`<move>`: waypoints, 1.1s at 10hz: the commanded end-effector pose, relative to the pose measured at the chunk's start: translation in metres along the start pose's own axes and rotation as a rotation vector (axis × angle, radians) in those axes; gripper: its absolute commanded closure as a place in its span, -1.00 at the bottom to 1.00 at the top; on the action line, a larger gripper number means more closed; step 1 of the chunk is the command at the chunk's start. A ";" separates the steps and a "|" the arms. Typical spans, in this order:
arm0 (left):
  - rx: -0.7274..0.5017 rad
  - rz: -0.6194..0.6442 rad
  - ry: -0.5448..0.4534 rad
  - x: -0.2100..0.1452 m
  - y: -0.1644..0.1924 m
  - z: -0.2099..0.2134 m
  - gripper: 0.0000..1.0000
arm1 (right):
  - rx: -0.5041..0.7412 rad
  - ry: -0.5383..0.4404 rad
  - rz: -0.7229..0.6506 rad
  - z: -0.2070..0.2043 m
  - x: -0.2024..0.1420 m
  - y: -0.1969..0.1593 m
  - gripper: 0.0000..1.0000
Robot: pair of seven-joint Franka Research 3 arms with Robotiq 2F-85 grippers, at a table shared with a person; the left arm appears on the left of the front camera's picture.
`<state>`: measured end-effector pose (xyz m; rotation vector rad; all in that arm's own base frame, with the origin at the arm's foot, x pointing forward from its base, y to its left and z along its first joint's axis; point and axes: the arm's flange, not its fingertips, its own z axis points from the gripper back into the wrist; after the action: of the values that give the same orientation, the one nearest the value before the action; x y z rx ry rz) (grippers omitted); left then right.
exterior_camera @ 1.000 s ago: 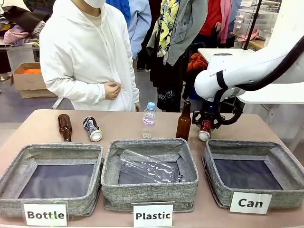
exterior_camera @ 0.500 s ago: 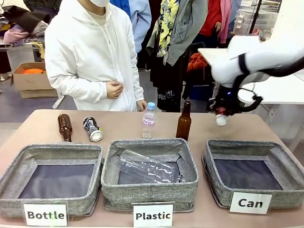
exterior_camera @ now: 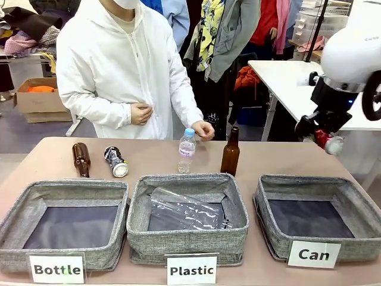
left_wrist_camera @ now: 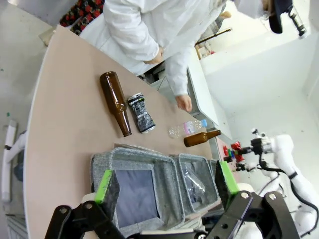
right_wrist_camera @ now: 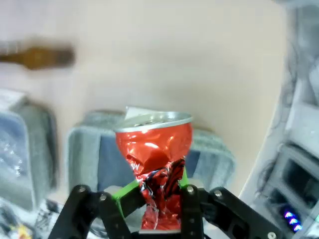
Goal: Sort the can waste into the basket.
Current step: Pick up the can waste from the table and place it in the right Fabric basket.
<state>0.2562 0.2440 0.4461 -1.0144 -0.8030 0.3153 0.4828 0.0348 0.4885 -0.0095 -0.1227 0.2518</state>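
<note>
My right gripper (exterior_camera: 325, 139) hangs in the air above the back right of the table, shut on the crushed red can (exterior_camera: 328, 142), beyond the far edge of the "Can" basket (exterior_camera: 271, 196). In the right wrist view the red can (right_wrist_camera: 154, 164) is pinched between the green pads, with the "Can" basket (right_wrist_camera: 82, 149) blurred below it. The dark crushed can (exterior_camera: 115, 161) lies at the back left of the table, beside a lying brown bottle (exterior_camera: 81, 159). My left gripper (left_wrist_camera: 167, 186) stands open high over the table's left end; the dark can (left_wrist_camera: 141, 112) lies far ahead of it.
Baskets labelled "Bottle" (exterior_camera: 18, 205) and "Plastic" (exterior_camera: 140, 205) stand left of the "Can" basket; the Plastic one holds a clear bottle (exterior_camera: 184, 210). An upright brown bottle (exterior_camera: 230, 152) and a small water bottle (exterior_camera: 187, 150) stand behind them. A person's hand (exterior_camera: 204, 129) rests near the water bottle.
My right gripper lifted the red can off the table beside the upright brown bottle and carried it up and to the right. The person's hand reached out toward the upright brown bottle.
</note>
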 end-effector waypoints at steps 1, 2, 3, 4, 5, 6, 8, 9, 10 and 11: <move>-0.017 -0.022 -0.014 0.001 0.001 -0.001 -1.00 | 0.017 -0.028 0.423 -0.003 -0.034 0.011 1.00; -0.017 -0.022 -0.014 0.001 0.001 -0.001 -1.00 | 0.003 -0.038 0.639 -0.005 -0.048 0.017 1.00; -0.017 -0.022 -0.014 0.001 0.001 -0.001 -1.00 | -0.004 -0.074 0.779 -0.007 -0.056 0.019 1.00; -0.017 -0.022 -0.014 0.001 0.001 -0.001 -1.00 | 0.013 -0.109 0.833 -0.009 -0.062 0.017 1.00; -0.017 -0.022 -0.014 0.001 0.001 -0.001 -1.00 | 0.059 -0.159 0.861 -0.009 -0.065 0.013 1.00; -0.017 -0.022 -0.014 0.001 0.001 -0.001 -1.00 | 0.134 -0.188 0.888 -0.008 -0.067 0.008 1.00; -0.017 -0.022 -0.014 0.001 0.001 -0.001 -1.00 | 0.238 -0.216 0.917 -0.008 -0.067 0.002 1.00; -0.017 -0.022 -0.014 0.001 0.001 -0.001 -1.00 | 0.253 -0.200 0.932 -0.009 -0.067 0.002 1.00; -0.017 -0.022 -0.014 0.001 0.001 -0.001 -1.00 | 0.274 -0.169 0.942 -0.009 -0.067 0.001 1.00; -0.017 -0.022 -0.014 0.001 0.001 -0.001 -1.00 | 0.296 -0.143 0.936 -0.010 -0.066 0.001 1.00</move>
<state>0.2562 0.2438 0.4462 -1.0157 -0.8025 0.3144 0.4119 0.0224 0.4648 0.2197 -0.2419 1.1875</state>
